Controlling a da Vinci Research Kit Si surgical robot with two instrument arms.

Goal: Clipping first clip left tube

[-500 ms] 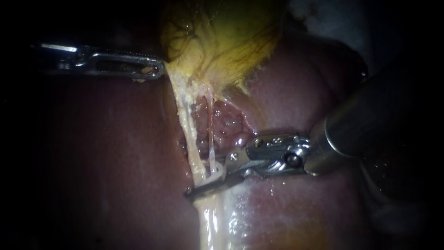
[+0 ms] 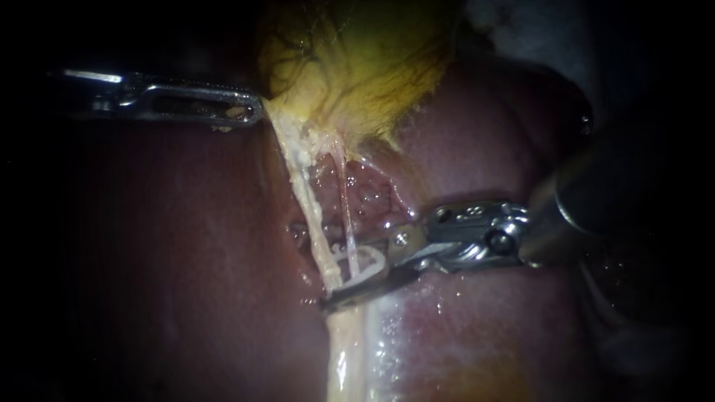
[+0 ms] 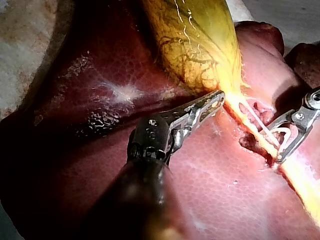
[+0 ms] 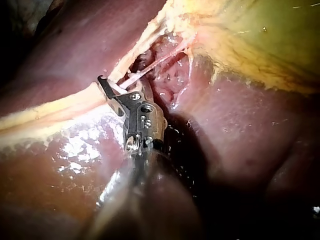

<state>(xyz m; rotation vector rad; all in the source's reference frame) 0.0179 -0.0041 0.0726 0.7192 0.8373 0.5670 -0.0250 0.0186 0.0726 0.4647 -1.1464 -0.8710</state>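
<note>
**A:** Which step is it?

**B:** Placing, I think; the clip is not yet closed. Over the liver [image 2: 186, 246], the left instrument [image 2: 249, 112] is clenched on the gallbladder [image 2: 357, 67] edge.

**A:** And the right instrument [image 2: 339, 281]?

**B:** Its jaws stand apart and hold the clip [image 2: 365, 262]. Their tips reach the left tube [image 2: 309, 201], and the thin tube [image 2: 344, 193] crosses the clip.

**A:** Next?

**B:** Probably get only the left tube inside, then squeeze.

I have two instruments here, my left instrument [image 2: 249, 112] and my right instrument [image 2: 350, 277]. I count two tubes, one thick tube [image 2: 309, 201] and one thin tube [image 2: 344, 208], and one clip [image 2: 369, 260]. There is one gallbladder [image 2: 357, 67] and one liver [image 2: 186, 246].
</note>
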